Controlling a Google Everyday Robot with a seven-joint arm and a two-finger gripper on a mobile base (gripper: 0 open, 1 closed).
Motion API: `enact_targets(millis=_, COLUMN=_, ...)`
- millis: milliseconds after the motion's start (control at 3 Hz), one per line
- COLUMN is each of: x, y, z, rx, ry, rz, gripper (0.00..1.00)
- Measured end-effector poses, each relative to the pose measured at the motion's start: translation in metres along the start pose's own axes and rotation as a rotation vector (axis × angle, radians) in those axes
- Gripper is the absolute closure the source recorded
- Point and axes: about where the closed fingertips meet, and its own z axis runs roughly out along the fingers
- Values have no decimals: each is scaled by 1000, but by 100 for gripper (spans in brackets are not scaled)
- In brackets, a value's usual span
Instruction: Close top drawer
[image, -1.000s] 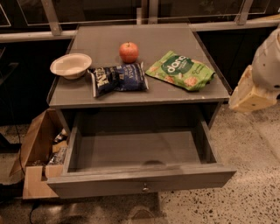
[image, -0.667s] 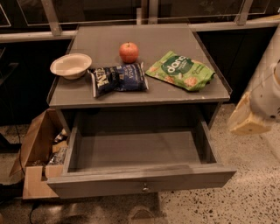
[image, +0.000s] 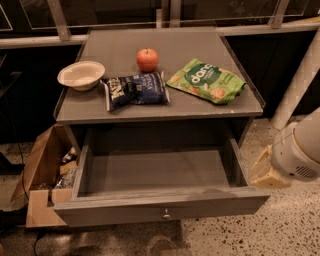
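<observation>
The top drawer (image: 160, 212) is pulled far out from under the grey table top. It is a wide, shallow grey box with nothing inside and a small round metal knob (image: 166, 215) at the centre of its front. My gripper (image: 264, 172), a beige part at the end of the white arm (image: 300, 150), hangs low at the right, just beside the drawer's right front corner. I cannot tell whether it touches the drawer.
On the table top (image: 165, 107) lie a white bowl (image: 81, 74), a red apple (image: 147, 59), a dark blue chip bag (image: 134, 89) and a green snack bag (image: 206, 80). An open cardboard box (image: 42, 175) stands on the floor at the left. A white post (image: 297, 82) slants at the right.
My arm and gripper have moved down and to the left, from beside the table top to beside the drawer's right front corner. The drawer has stayed open.
</observation>
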Motion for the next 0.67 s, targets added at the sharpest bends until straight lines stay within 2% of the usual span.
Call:
enact_targets(millis=333, x=5, y=13, z=28, rx=-49, ry=-11, rz=14, gripper=100)
enact_targets(millis=667, x=5, y=13, z=28, rx=-49, ry=-11, rz=14, gripper=100)
